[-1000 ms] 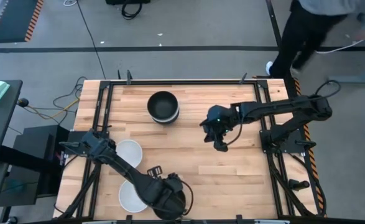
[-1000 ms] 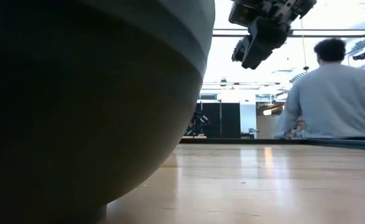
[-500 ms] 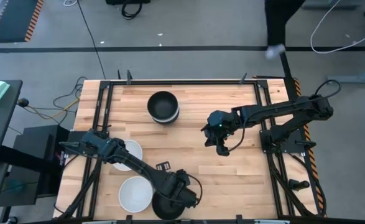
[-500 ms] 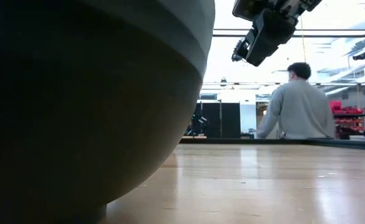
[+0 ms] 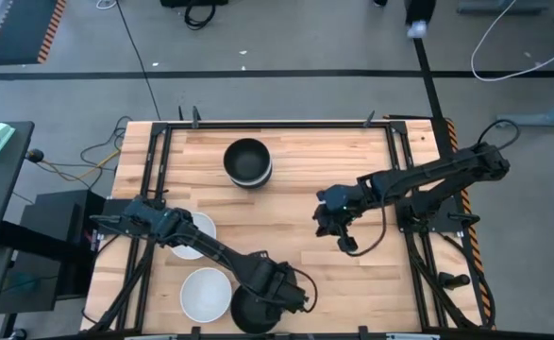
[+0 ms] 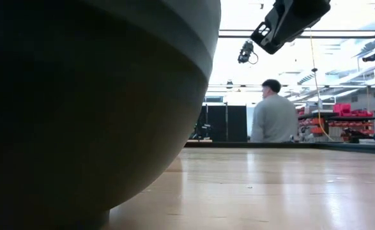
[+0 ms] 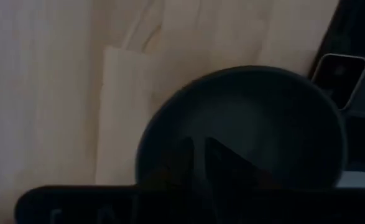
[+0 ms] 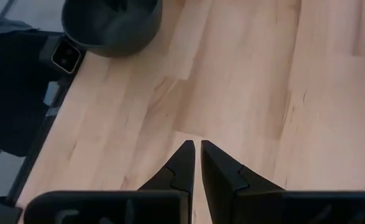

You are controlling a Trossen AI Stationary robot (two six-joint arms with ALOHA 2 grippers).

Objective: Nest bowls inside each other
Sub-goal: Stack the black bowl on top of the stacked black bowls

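- Hugging the near edge of the table (image 5: 352,283), a black bowl (image 5: 248,314) sits upright on the wood; the low view is half filled by a bowl's curved side, too close to read further.
- Just beside and above that bowl is the left gripper (image 5: 291,295). Its wrist view shows the two fingers drawn together over the bowl's hollow, with nothing visibly caught between them.
- A second ago this gripper was right over the bowl and hid part of the white bowl (image 5: 204,295) next to it. It has since slid sideways, so the white bowl now lies fully in view, close beside the black one and not inside it.
- My reading is that the black bowl has been let go near the edge and that this pair still has to be nested.
- A little farther in, a second white bowl (image 5: 199,227) lies partly under the left arm.
- At mid-table the right gripper (image 5: 341,231) hangs above bare wood, fingers together and empty; it has drifted nearer over the last second, perhaps heading for the near bowls.
- Towards the far edge stands a stack of bowls (image 5: 248,161), black on top with a white rim showing beneath, unmoved.
- Beyond the table a person (image 6: 273,118) has walked farther off.
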